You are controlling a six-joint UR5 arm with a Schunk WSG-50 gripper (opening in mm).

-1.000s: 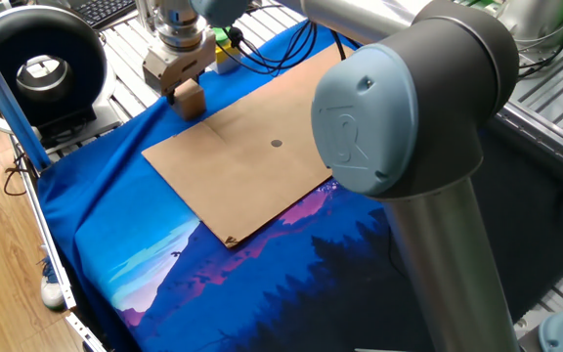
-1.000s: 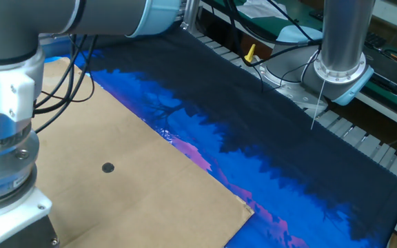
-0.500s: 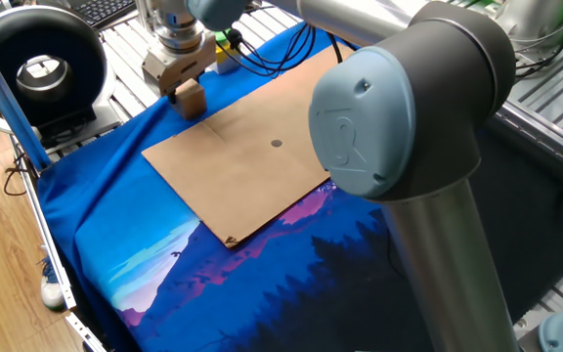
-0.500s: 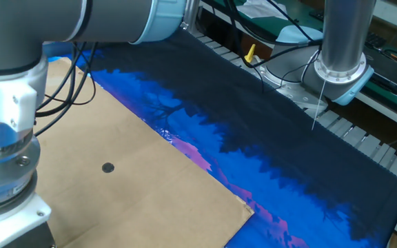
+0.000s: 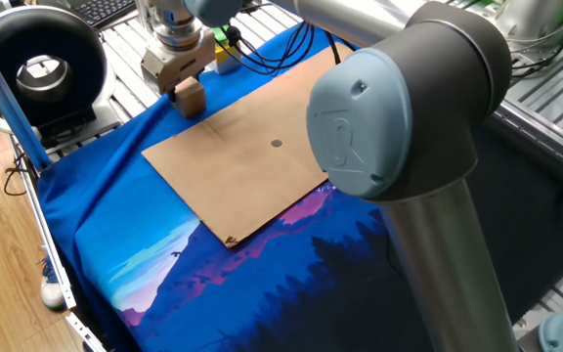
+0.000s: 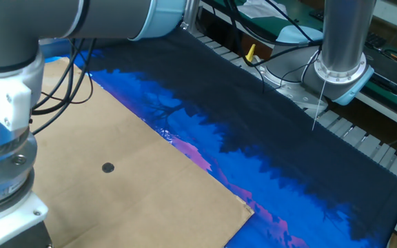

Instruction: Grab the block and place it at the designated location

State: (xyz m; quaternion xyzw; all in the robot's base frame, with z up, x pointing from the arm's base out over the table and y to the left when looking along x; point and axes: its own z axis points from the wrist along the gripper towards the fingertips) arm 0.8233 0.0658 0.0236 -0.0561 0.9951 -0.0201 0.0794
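Tool (image 5: pixel 186 91): hung just beyond the far long edge of the board, fingers pointing down, straddling the block; looked clenched on it, though actual contact was hard to confirm at this size.
Block (image 5: pixel 191 97): sat directly between and just under the fingertips, barely off the board's far long edge; whether lifted or resting could not be told.
Grip orientation: vertical, from above, probably so the cube's flat side faces met the fingers squarely and the base stayed free for setting down.
Dot (image 5: pixel 277 144): lay well apart from the tool, toward the board's centre, unobstructed; also visible in the other view (image 6: pixel 107 167), just beside the arm's wrist housing.
Board (image 5: pixel 242 186): lay flat on the blue cloth (image 5: pixel 115 244), giving a level surface for release.
Cloth: covered the desk under the board, its far edge close behind the tool.
Other view: showed only the wrist housing at the left edge; tool tips and block out of sight there.
Cables (image 5: pixel 262 54): trailed behind the tool, away from the path to the dot.
Stage, as judged: grasp about made, carry not yet done.
Next move, as judged: small lift, then a sideways travel toward the dot, lowering with the block centred over it.
Risk, as judged: cube twisting in the grip if held off-centre.
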